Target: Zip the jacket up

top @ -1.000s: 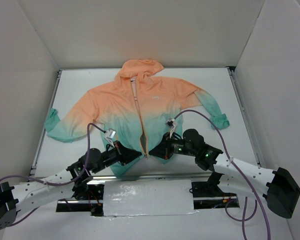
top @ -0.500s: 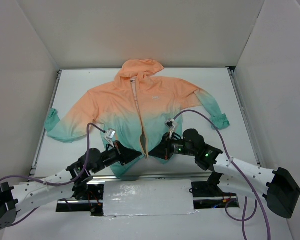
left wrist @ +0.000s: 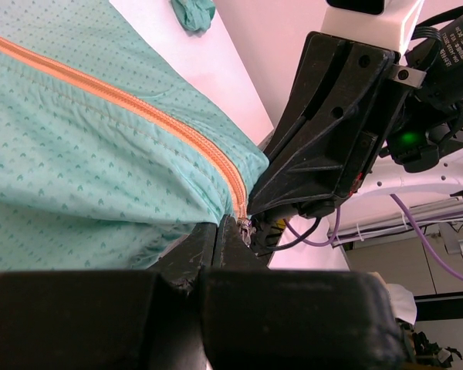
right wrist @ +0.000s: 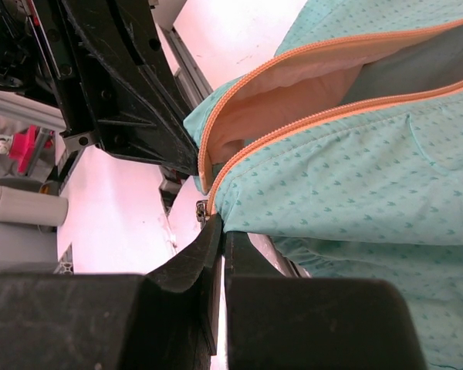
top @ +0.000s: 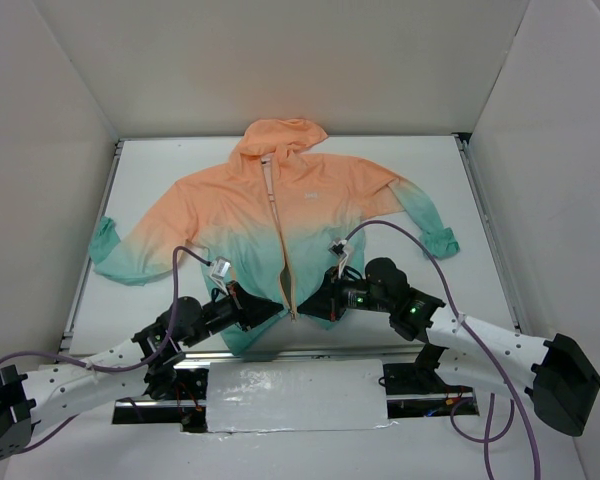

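The jacket (top: 270, 215) lies flat on the table, peach hood at the far side and teal hem near the arms. Its orange front zipper (top: 280, 230) is open from the hem up. My left gripper (top: 272, 308) is shut on the teal hem (left wrist: 100, 177) of the left front panel, right beside the zipper's bottom end (left wrist: 235, 202). My right gripper (top: 308, 303) is shut on the hem of the other panel (right wrist: 355, 169), with the small metal slider (right wrist: 203, 209) at its fingertip. The two grippers face each other, nearly touching.
White walls enclose the table on three sides. A metal rail (top: 92, 250) runs along the table's left edge. Purple cables (top: 410, 235) loop over the jacket's lower part from both wrists. A silver plate (top: 295, 392) lies between the arm bases.
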